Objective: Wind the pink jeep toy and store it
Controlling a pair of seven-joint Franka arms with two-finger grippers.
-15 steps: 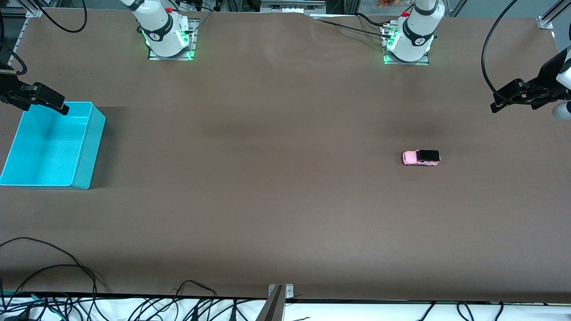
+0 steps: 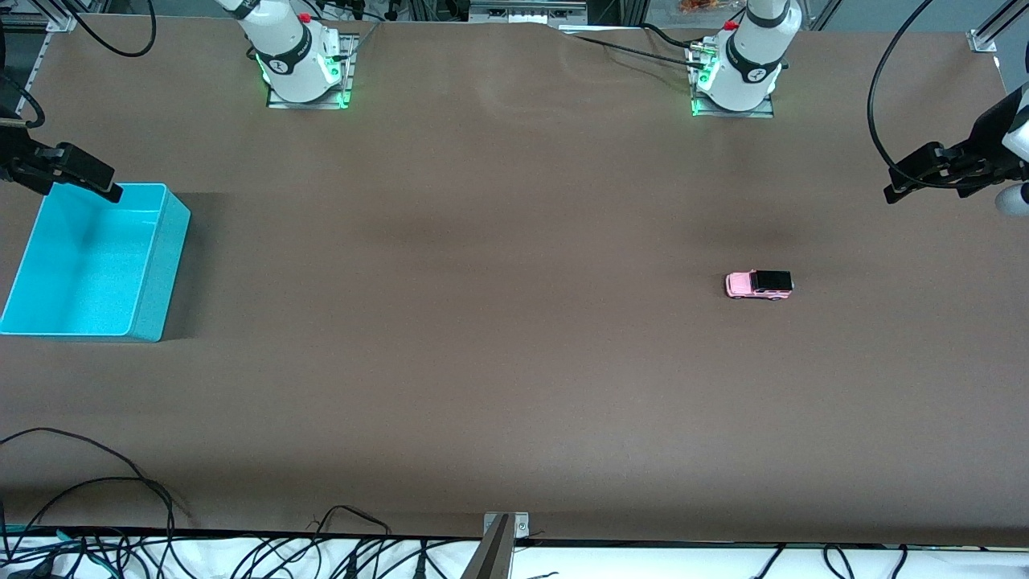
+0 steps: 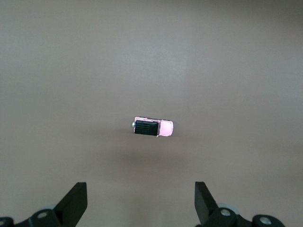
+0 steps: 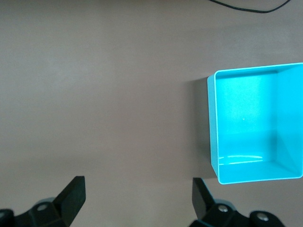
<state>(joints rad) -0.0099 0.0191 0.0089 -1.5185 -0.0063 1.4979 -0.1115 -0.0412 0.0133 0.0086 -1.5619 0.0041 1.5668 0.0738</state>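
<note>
Right gripper (image 2: pixel 76 178): open, still over turquoise plastic bin (image 2: pixel 153 265) rim | left gripper (image 2: pixel 912 181): open, unmoved, small pink jeep toy (image 2: pixel 759 285) at its 7 o'clock, on brown tabletop (image 2: pixel 482 322) | winding not begun.

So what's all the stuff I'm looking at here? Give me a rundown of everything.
pink jeep toy: one, light pink with a black roof, standing on the table toward the left arm's end.
bin: one, turquoise, nothing in it, on the table at the right arm's end.
table: one, brown.
cables: many, black, along the table edge nearest the front camera.
left claw: one, black, open, up in the air over the table's edge at its own end.
right claw: one, black, open, over the bin's rim.
</note>
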